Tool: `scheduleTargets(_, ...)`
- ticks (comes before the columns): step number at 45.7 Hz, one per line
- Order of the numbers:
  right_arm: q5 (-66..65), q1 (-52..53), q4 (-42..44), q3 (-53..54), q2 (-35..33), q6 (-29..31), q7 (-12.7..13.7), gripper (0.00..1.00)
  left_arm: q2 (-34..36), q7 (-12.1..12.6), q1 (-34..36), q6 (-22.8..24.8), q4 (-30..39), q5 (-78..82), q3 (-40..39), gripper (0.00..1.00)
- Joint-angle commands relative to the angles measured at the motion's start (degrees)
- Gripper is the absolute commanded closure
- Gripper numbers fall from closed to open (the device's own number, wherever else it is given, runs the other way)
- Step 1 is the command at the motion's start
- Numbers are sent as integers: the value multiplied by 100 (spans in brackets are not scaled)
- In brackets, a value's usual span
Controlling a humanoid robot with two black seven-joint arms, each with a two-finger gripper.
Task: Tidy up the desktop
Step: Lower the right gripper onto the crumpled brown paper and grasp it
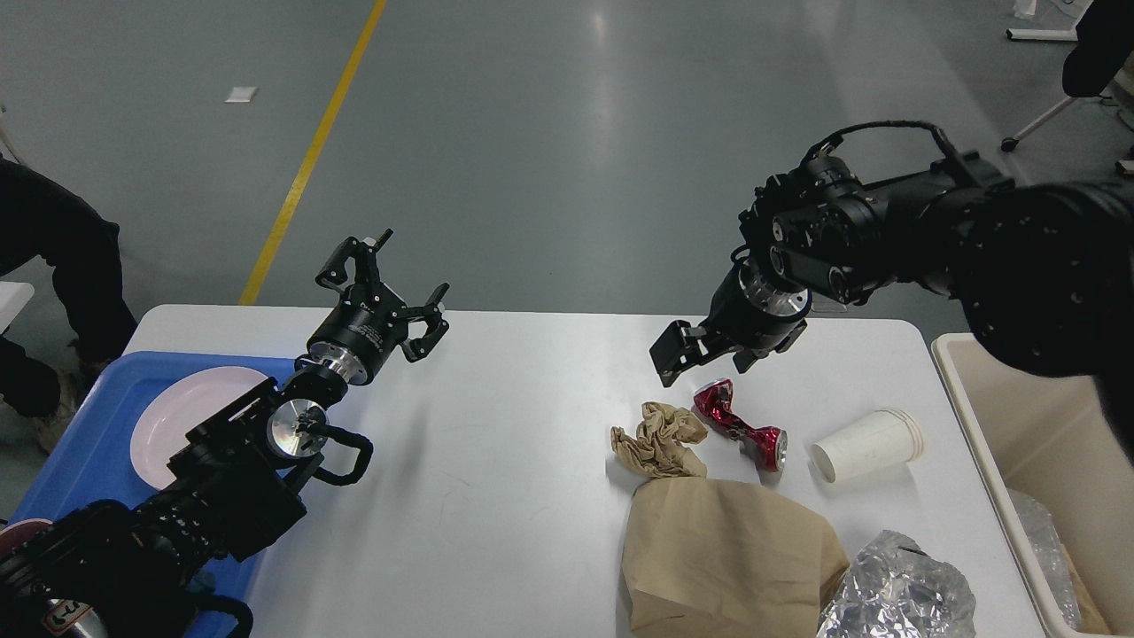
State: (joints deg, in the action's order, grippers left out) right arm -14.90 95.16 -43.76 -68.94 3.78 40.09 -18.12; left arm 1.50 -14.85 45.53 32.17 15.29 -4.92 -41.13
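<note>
Your right gripper (687,353), jaws apart and empty, hovers above the crushed red can (740,423) lying mid-right on the white table (496,496); lower it squarely across the can's narrow waist, while your left gripper (390,288) idles open and empty.

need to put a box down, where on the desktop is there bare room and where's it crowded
The desktop is bare across its middle, from the blue tray and left gripper over to the crumpled brown paper. The right side is crowded: crushed red can, white paper cup, brown paper bag, foil wad, with the right gripper above.
</note>
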Motion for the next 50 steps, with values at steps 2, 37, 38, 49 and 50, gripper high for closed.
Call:
scheduleTargets(2,-4,-497,253,56,53,-422,2,0,0,0,0,0,0,0,0,3)
scheduleTargets(37,-4,-2211,1361,346,70,-1249,11,0,0,0,0,0,0,0,0,3)
scheduleTargets(38,-4,-2238,1387,346,70,-1249,11,0,0,0,0,0,0,0,0,3)
scheduleTargets(49,5,-2449,1440,530,79,-1293,2,2,0,0,0,0,0,0,0,3)
scheduleTargets(50,5,-2475,1440,539,79,-1319,2,2,0,0,0,0,0,0,0,3)
